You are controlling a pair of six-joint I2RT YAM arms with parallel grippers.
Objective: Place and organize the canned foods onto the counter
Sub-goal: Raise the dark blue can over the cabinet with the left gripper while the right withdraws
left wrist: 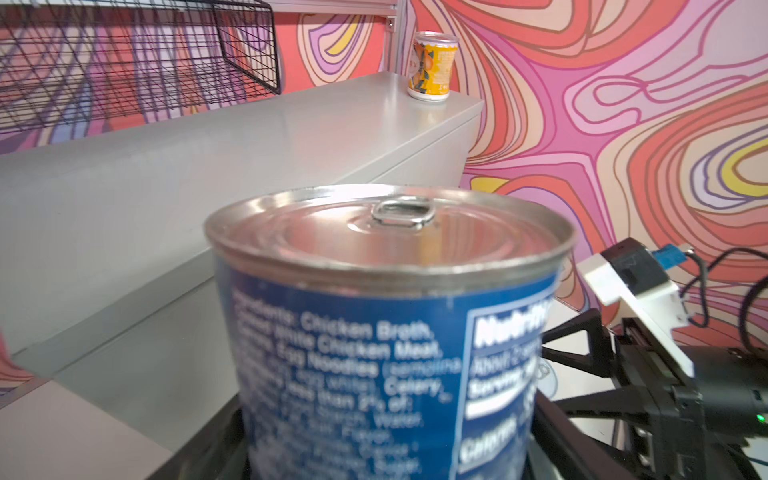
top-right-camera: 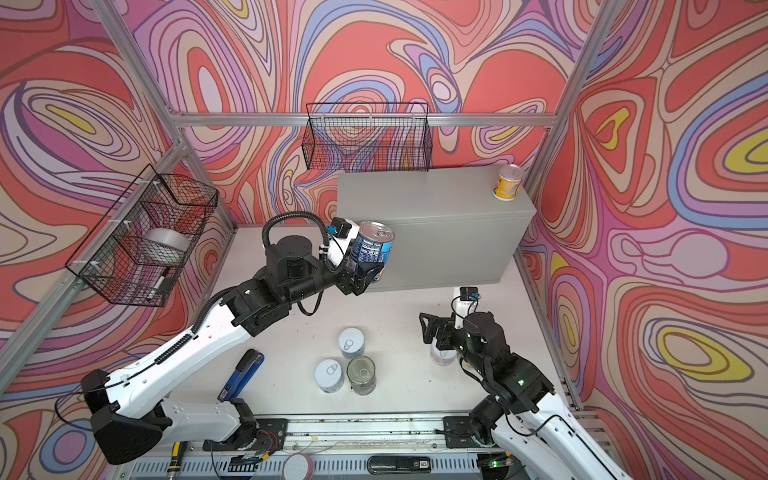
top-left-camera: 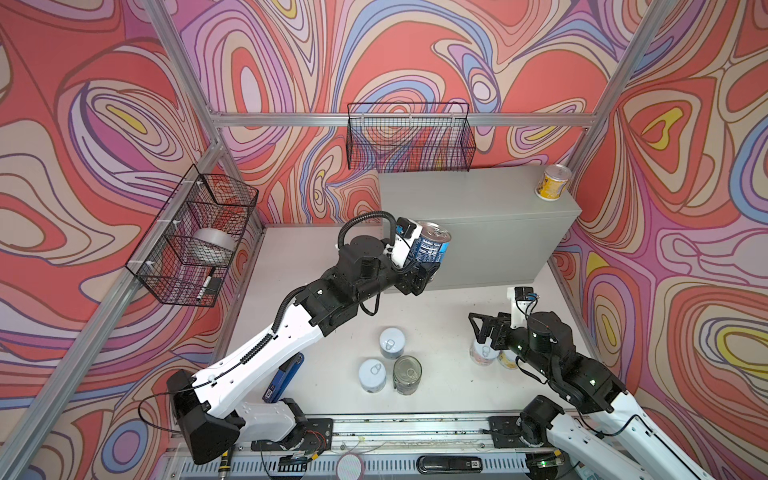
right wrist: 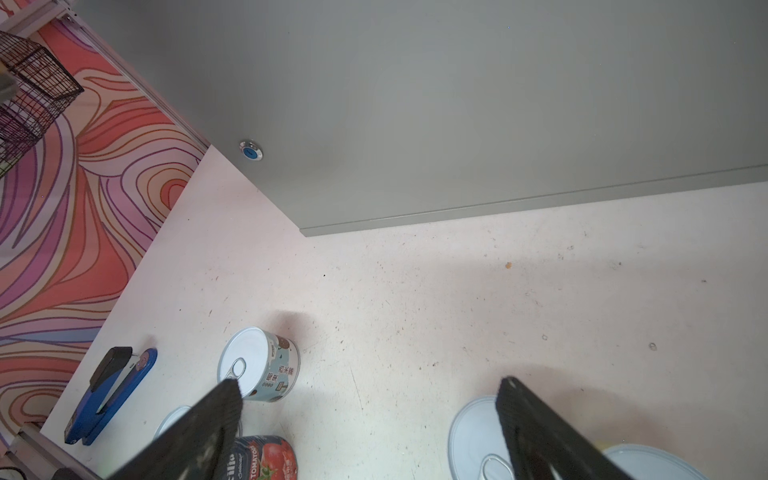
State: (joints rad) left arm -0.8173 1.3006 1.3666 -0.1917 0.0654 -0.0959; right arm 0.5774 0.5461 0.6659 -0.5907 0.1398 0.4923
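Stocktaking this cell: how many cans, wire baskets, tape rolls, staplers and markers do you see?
Cans: 7, counting the dark blue can in the left gripper
Wire baskets: 2
Tape roll: 1
Stapler: 1
Marker: 1
Total: 12

swirly red-pink walls (top-left-camera: 415,50), aluminium frame rails (top-left-camera: 291,119), pale scuffed floor (top-left-camera: 449,316)

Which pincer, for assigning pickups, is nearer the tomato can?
Right. The right pincer hangs open, low near the tomato can; the left pincer is raised by the counter, gripping a blue can.
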